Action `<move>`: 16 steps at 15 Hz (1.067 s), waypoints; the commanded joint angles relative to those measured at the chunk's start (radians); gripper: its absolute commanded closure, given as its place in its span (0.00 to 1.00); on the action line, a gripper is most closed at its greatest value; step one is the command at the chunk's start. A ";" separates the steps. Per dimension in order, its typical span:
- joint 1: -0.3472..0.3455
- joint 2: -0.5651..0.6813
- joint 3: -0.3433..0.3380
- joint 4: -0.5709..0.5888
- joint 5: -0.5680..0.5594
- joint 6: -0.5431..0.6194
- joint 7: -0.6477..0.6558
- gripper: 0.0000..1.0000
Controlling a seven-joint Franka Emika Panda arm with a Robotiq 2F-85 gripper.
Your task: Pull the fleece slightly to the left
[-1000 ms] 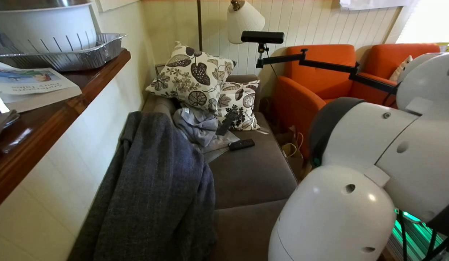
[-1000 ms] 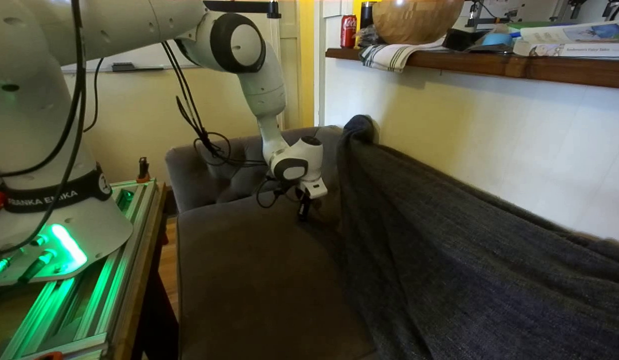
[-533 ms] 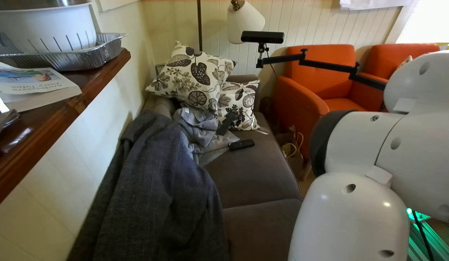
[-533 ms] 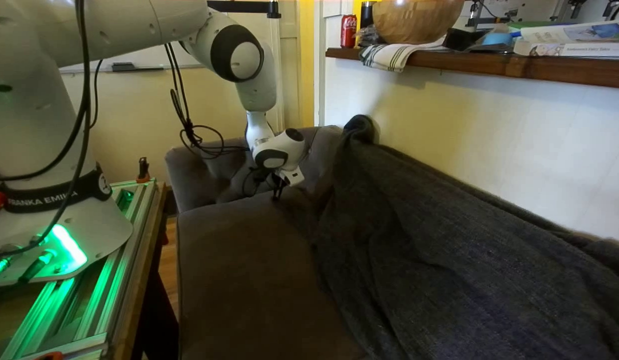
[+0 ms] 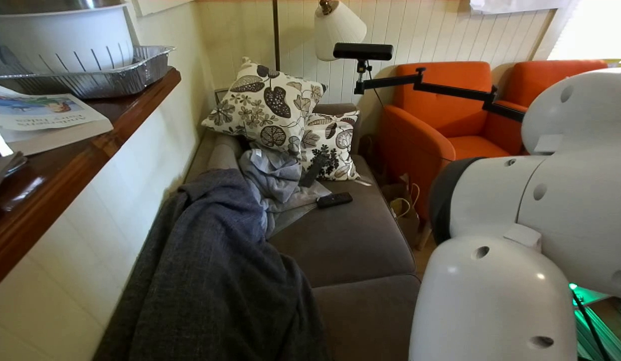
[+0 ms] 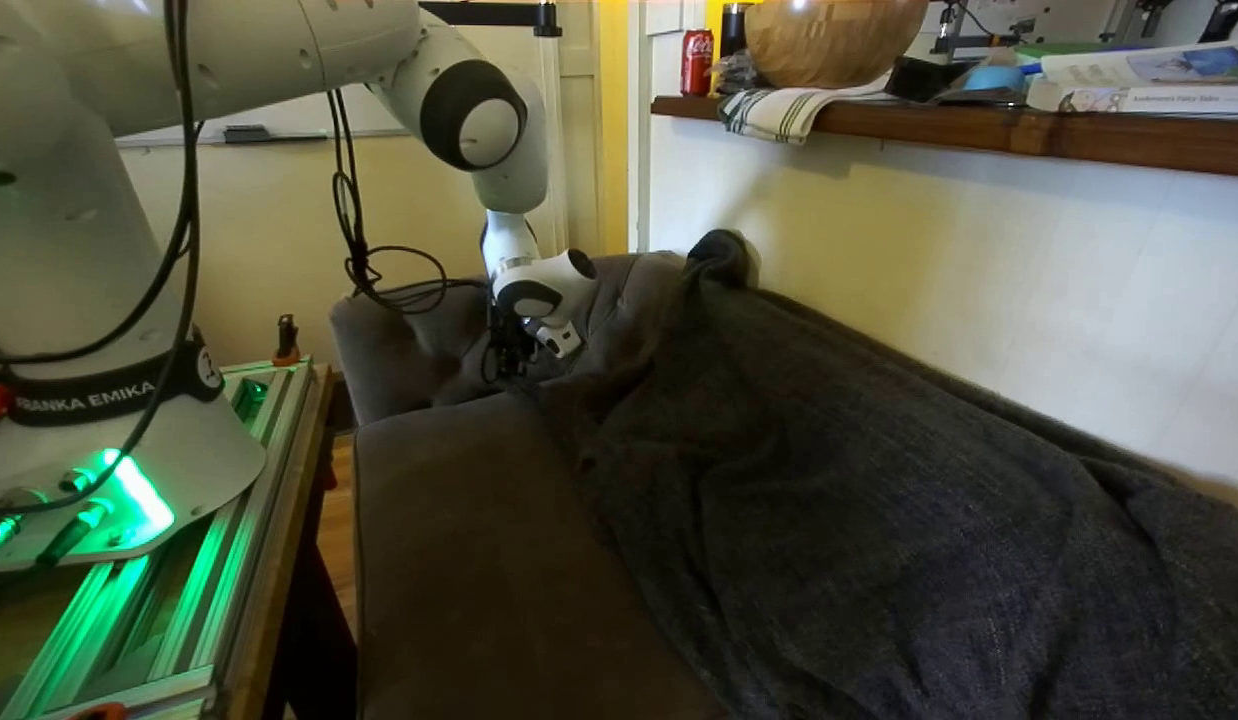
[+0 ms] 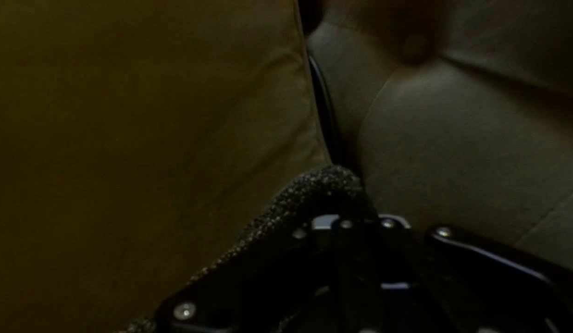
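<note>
Your wrist view is dim. The gripper (image 7: 364, 218) comes in from 5 o'clock with its jaws drawn together, pinching the fleece (image 7: 314, 182): a coarse, speckled fold peaks just past the fingertips and trails along one finger toward 7 o'clock. You have the seat cushion (image 7: 166, 115) across the 9 o'clock side and tufted upholstery (image 7: 471, 125) at 2 o'clock, meeting along a dark line that runs from 12 o'clock down to the fold.

In an exterior view, your arm (image 6: 269, 60) reaches over from 10 o'clock and bends down to the gripper, which sits low, near the tufted upholstery, a little toward 9 o'clock from centre. The fleece spreads over the couch (image 6: 459, 560) from there toward 4 o'clock in loose folds, with a bunched part high up at 1 o'clock. The brown ledge (image 6: 979, 132) at 2 o'clock bears a red can (image 6: 697, 62), a wooden bowl (image 6: 834, 40) and a striped towel (image 6: 779, 110).

In an exterior view, the fleece lies at 7 o'clock, draped from the couch's back onto the seat cushion; its far end meets a paler grey cloth (image 5: 273, 173), just off centre toward 10 o'clock. Two floral pillows (image 5: 273, 100) lean at 11 to 12 o'clock, a black remote (image 5: 334, 200) lies just off centre toward 4 o'clock, and your arm fills the 3 to 5 o'clock side.
</note>
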 commanded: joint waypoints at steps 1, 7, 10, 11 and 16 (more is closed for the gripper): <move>-0.032 0.020 0.061 0.034 -0.019 -0.154 -0.105 0.99; -0.021 0.034 0.004 0.135 -0.024 -0.502 -0.172 0.65; 0.008 -0.006 -0.074 0.120 -0.040 -0.417 -0.150 0.45; 0.009 -0.016 -0.097 0.110 -0.044 -0.387 -0.140 0.38; -0.023 -0.084 -0.219 -0.011 -0.019 -0.120 -0.127 0.02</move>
